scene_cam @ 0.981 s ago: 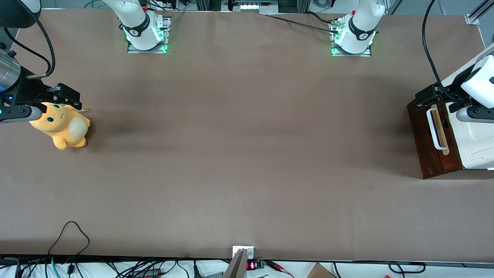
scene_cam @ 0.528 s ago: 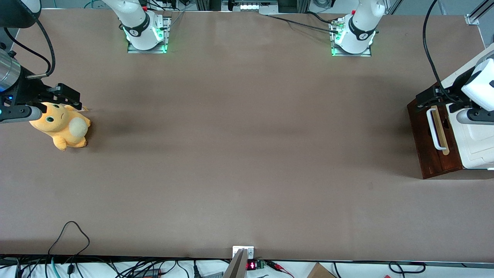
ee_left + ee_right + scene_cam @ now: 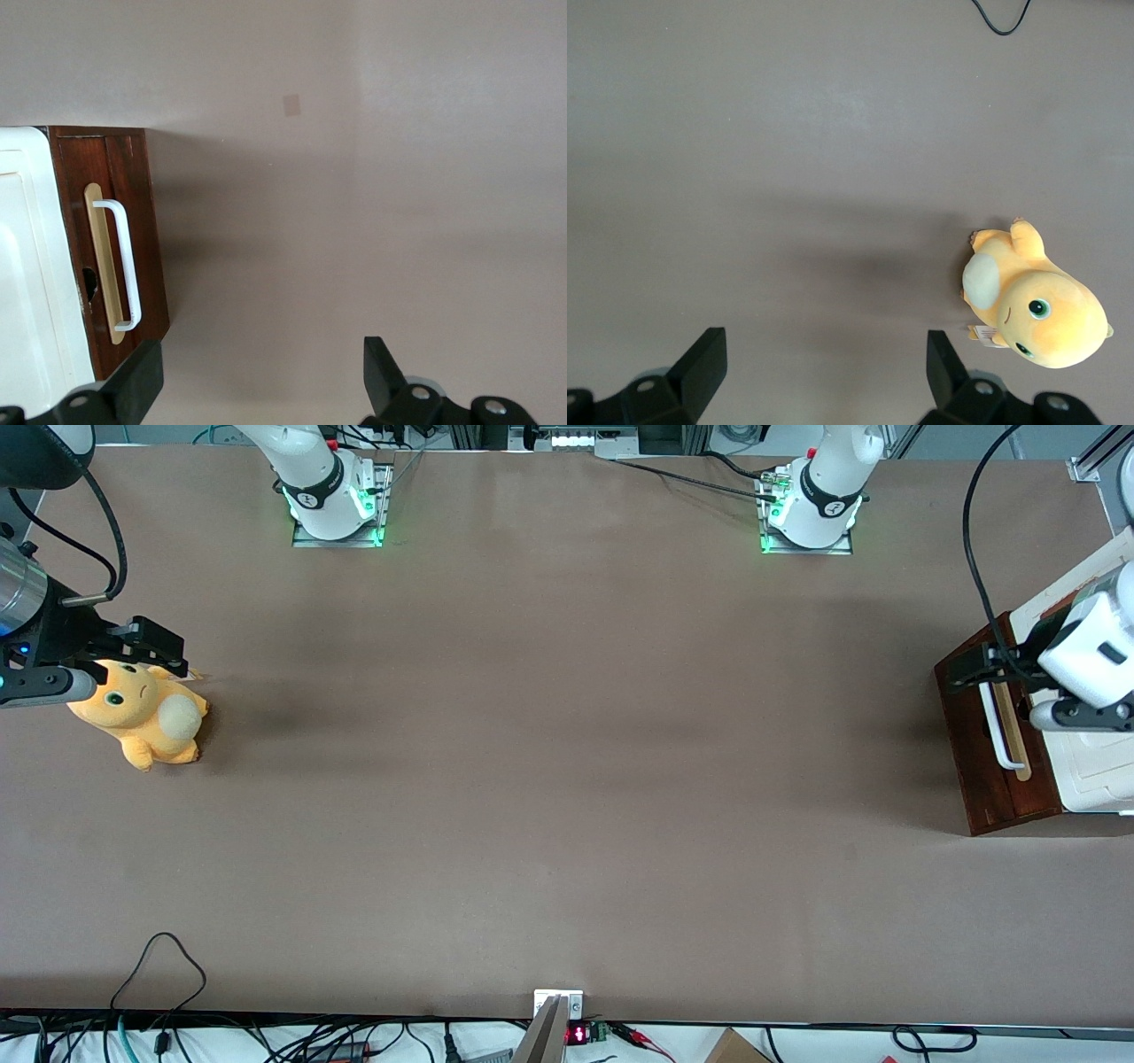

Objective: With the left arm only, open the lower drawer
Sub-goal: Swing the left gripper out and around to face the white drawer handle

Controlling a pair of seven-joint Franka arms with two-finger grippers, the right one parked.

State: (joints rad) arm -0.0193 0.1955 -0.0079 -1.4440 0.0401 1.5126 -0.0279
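Front view pictures place the lower drawer (image 3: 997, 748) at the working arm's end of the brown worktop (image 3: 567, 779), close to that short edge, with its dark red-brown front seen under a white cabinet top (image 3: 1094, 766). A white bar handle (image 3: 994, 726) is set over a pale wood strip (image 3: 1012, 731) on the drawer front, and the front is seen flush with the cabinet, so the drawer is shut. The left arm (image 3: 1085, 646) is held above the cabinet, and its gripper (image 3: 974, 666) is poised over the end of the handle farther from the front camera, above the drawer front and not gripping the bar. In the left wrist view the two black fingers (image 3: 142, 381) are spread wide apart with nothing between them, and the gripper (image 3: 261, 372) is seen over bare worktop just beside the drawer front (image 3: 133, 248), apart from the handle (image 3: 124, 266). A yellow plush toy (image 3: 142, 713) lies toward the parked arm's end of the worktop, well apart from the drawer.
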